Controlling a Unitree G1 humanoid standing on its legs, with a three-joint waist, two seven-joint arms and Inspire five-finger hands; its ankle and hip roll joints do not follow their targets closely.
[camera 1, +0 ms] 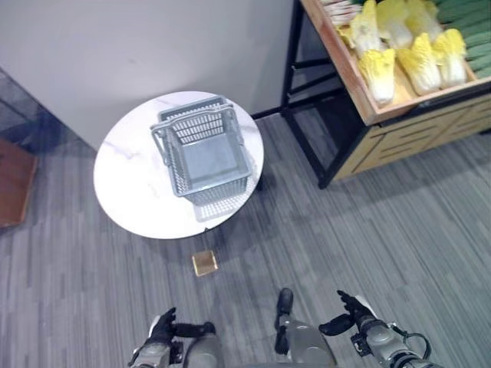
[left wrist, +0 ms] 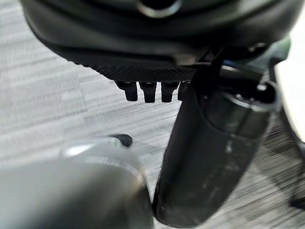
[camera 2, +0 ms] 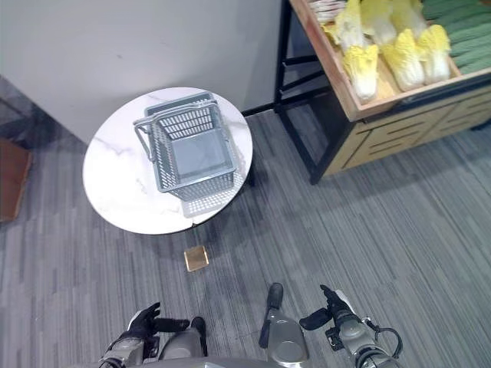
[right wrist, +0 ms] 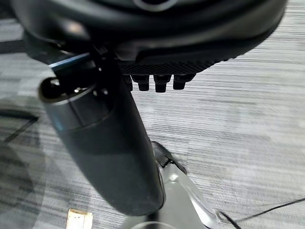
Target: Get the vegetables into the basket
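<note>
A grey plastic basket (camera 1: 207, 157) stands empty on a round white marble table (camera 1: 130, 180), its handle standing up. Yellow-leaved cabbages (camera 1: 418, 54) lie in a wooden produce stand (camera 1: 406, 130) at the upper right, with green vegetables (camera 1: 469, 23) beside them. My left hand (camera 1: 163, 331) hangs low at the bottom left, far from the table, its fingers relaxed and holding nothing. My right hand (camera 1: 359, 313) hangs low at the bottom right, open and holding nothing too. In the wrist views, each thumb (left wrist: 209, 157) (right wrist: 109, 143) stands out over grey carpet.
A small tan block (camera 1: 204, 263) lies on the grey carpet just in front of the table. The stand's black metal frame (camera 1: 295, 84) rises between table and produce. A brown piece of furniture (camera 1: 14, 180) sits at the left edge; a grey wall (camera 1: 138, 46) is behind.
</note>
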